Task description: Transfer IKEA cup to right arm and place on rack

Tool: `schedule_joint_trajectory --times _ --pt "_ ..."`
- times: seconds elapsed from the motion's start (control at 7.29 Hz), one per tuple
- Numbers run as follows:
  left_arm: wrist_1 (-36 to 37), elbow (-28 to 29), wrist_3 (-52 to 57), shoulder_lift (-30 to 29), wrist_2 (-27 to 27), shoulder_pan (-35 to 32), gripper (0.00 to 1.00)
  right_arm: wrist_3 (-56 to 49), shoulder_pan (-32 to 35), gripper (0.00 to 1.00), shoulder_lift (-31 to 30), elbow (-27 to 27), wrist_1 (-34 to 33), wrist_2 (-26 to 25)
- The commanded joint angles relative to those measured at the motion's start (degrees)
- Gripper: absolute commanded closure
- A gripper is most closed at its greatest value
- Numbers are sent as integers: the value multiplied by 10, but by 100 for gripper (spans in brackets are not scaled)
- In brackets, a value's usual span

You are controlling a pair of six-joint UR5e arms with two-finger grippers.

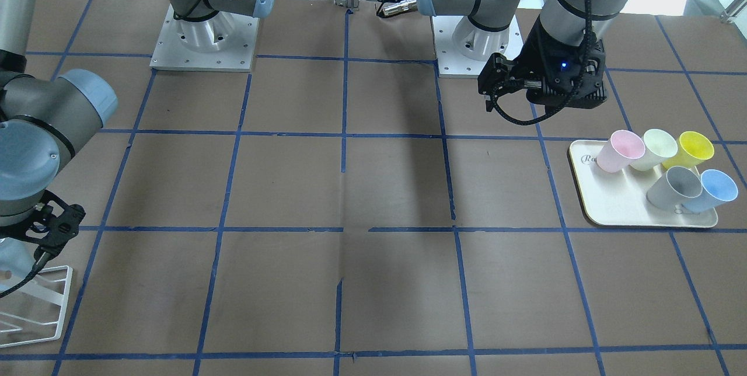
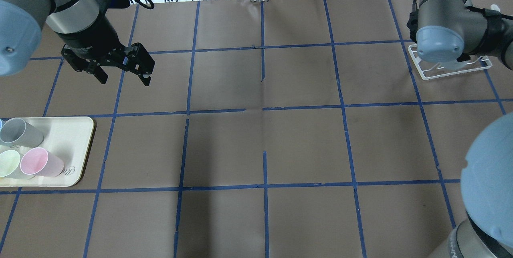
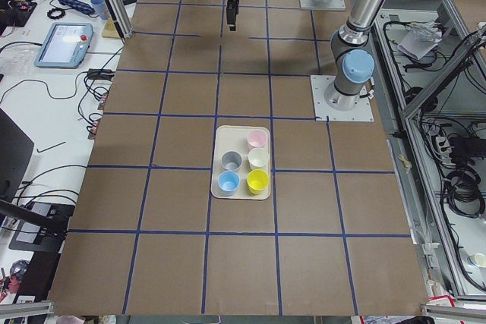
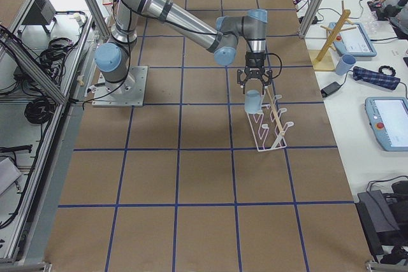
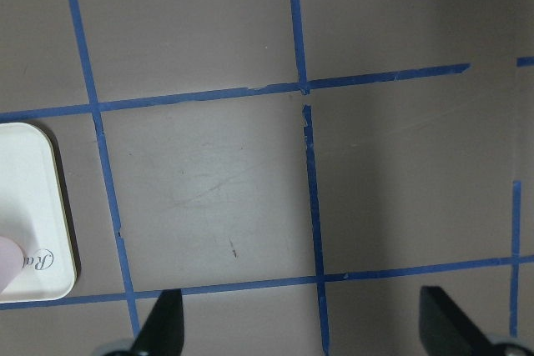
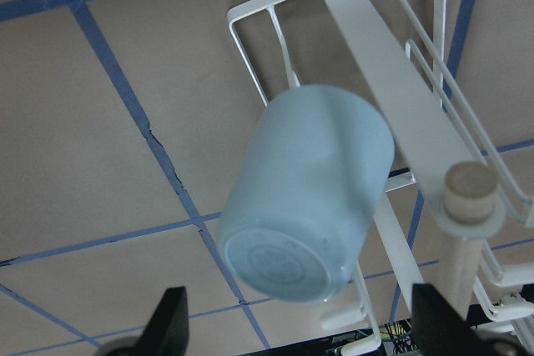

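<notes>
Brown blue-gridded table (image 2: 304,146) bears a cream tray (image 2: 76,138) and, standing upright, a white rack (image 4: 269,133).

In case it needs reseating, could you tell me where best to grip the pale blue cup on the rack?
Grip the cup by its side wall near the base, coming down from above. It sits upside down and tilted on the rack, base facing the open right gripper, mouth among the wires. Avoid the wooden peg beside it.

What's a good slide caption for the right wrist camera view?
Pale blue IKEA cup, base toward camera, at the white rack beneath open right gripper.
</notes>
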Motion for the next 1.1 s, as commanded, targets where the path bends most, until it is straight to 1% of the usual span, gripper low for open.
schedule_joint_trajectory --times 0.0,0.14,0.27,0.41,0.55,0.69,0.82,0.96 --pt "0 0 0 0 1 1 0 -19 -11 0 -5 -10 2 2" --pt "-1 2 0 1 1 1 0 -24 -11 0 -15 -24 8 19" --pt "-1 2 0 0 1 1 0 -27 -11 0 -24 -40 13 65" --pt "0 1 1 0 -2 1 0 -12 -8 0 -46 -42 36 89" --pt "1 2 1 1 -2 1 0 35 -4 0 -80 -38 60 116" --pt "1 3 1 1 -1 1 0 92 -3 0 -111 -38 120 162" --pt "1 3 2 2 0 1 0 166 0 0 -143 -42 196 212" --pt "1 2 2 6 -3 1 0 257 20 0 -163 -42 253 240"
